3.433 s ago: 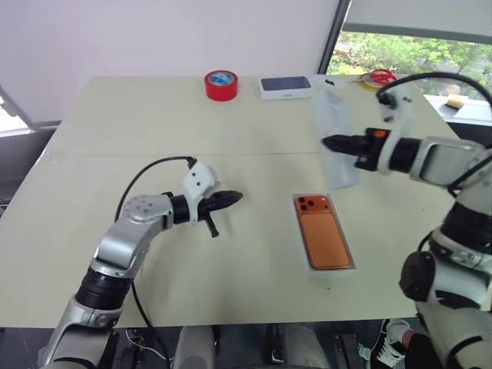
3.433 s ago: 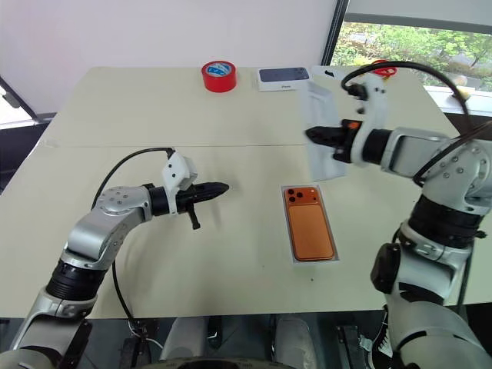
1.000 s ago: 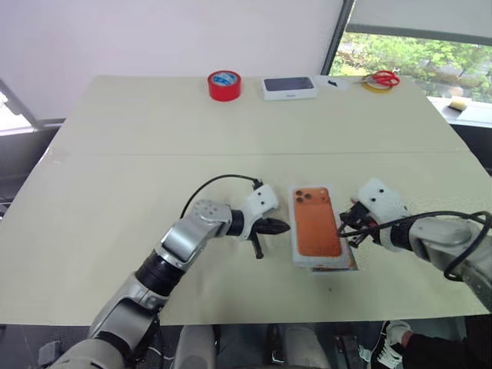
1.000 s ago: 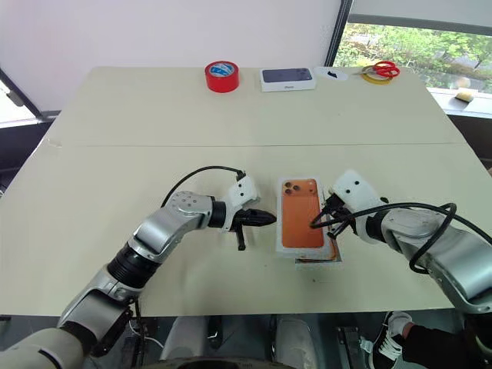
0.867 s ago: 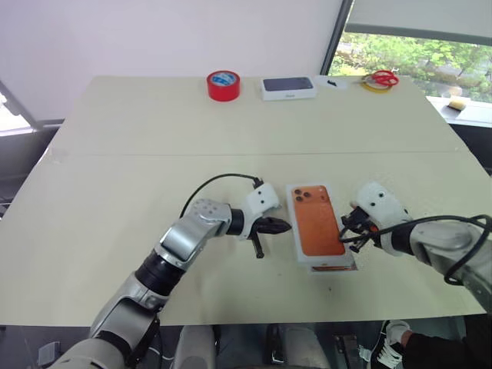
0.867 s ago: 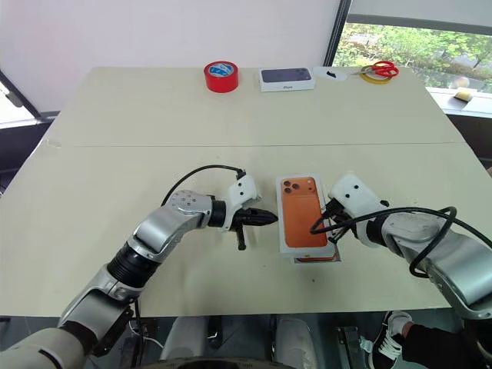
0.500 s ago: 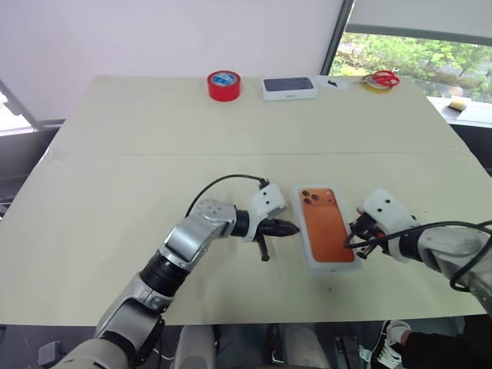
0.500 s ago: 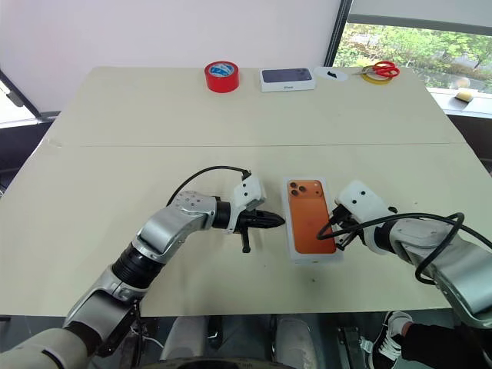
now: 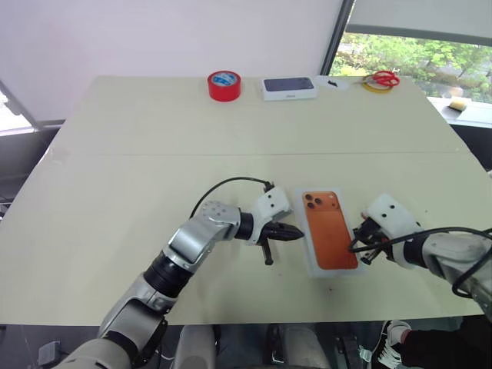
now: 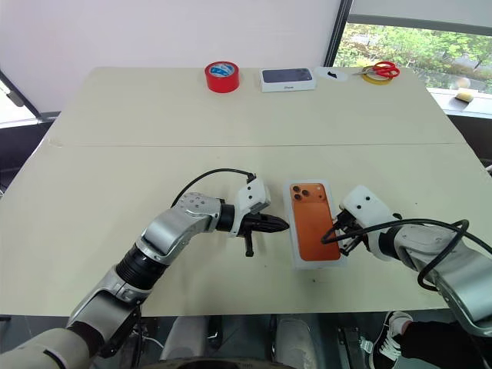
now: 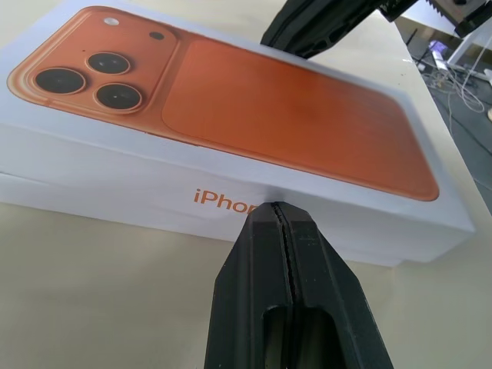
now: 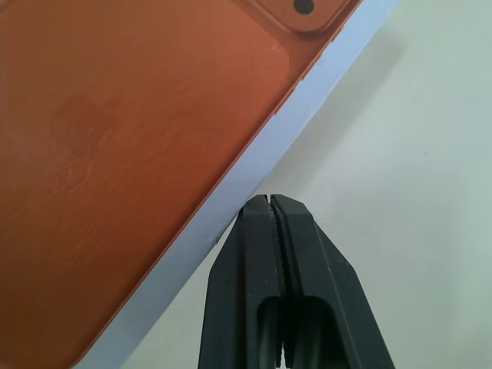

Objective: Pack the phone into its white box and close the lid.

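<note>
I'm seating the lid on the white box (image 9: 330, 232), left gripper (image 9: 300, 234) and right gripper (image 9: 355, 246) closed flanking it; next, press it down evenly.

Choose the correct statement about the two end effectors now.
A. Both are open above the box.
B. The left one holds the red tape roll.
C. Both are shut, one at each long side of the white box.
C: the left end effector and the right end effector are shut, at opposite long sides of the white box.
</note>
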